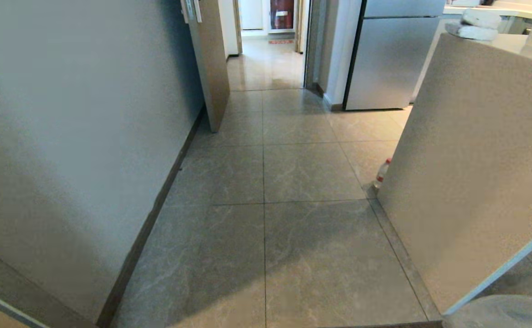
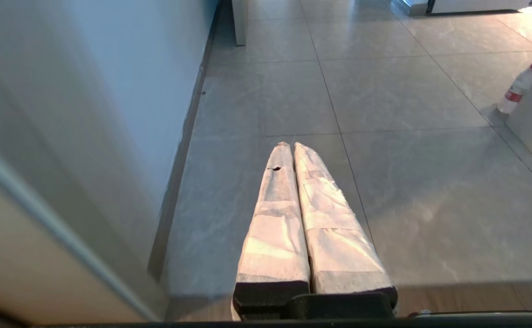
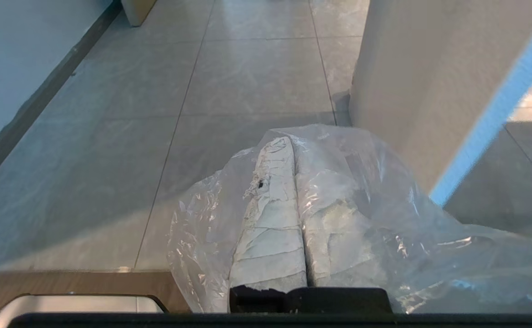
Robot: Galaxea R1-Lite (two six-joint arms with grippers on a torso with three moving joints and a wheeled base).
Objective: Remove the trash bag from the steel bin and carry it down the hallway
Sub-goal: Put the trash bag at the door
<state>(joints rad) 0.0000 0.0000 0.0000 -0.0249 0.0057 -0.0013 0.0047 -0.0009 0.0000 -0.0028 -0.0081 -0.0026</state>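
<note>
Two grippers are seen only by their own wrist cameras; neither appears in the head view. The right gripper (image 3: 293, 141) is clenched, its tape-wrapped fingers (image 3: 270, 218) pressed together with the trash bag (image 3: 361, 218) draped over and around them; the thin, crinkled, translucent film is caught at the fingers and spills toward the robot's right, and its contents cannot be made out. A pale rounded edge of the same bag is cut off at the lower right corner of the head view. The left gripper (image 2: 290, 145) is closed on nothing, its two long tapered fingers wrapped in creased whitish tape, one with a small dark tear. The hallway (image 1: 266, 173) is floored with large, glossy grey-beige stone tiles and bounded by a plain pale wall with a dark baseboard. A speckled beige counter side (image 1: 466, 159) stands on the right, half hiding a small plastic bottle (image 1: 381, 174) with a red cap. A steel-fronted refrigerator (image 1: 391, 59) stands farther on, cropped at the top.
</note>
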